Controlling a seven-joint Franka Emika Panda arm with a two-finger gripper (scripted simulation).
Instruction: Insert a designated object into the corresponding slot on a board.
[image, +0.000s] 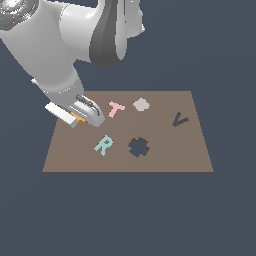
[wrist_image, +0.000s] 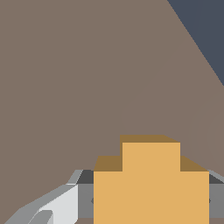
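- One gripper (image: 79, 116) is sitting low over the board (image: 165, 160) near its far corner on the exterior view's left, fingers clamping the orange cross piece (wrist_image: 151, 183).
- Nothing is filling the cross-shaped slot (image: 139, 147), lying well apart, beside the teal R (image: 104, 145).

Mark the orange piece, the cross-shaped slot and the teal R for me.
orange piece (wrist_image: 151, 188): wrist view, on its flat front face between the fingers.
cross-shaped slot (image: 139, 147): exterior view, centre of the dark cutout.
teal R (image: 103, 145): exterior view, on the letter's upright stroke.
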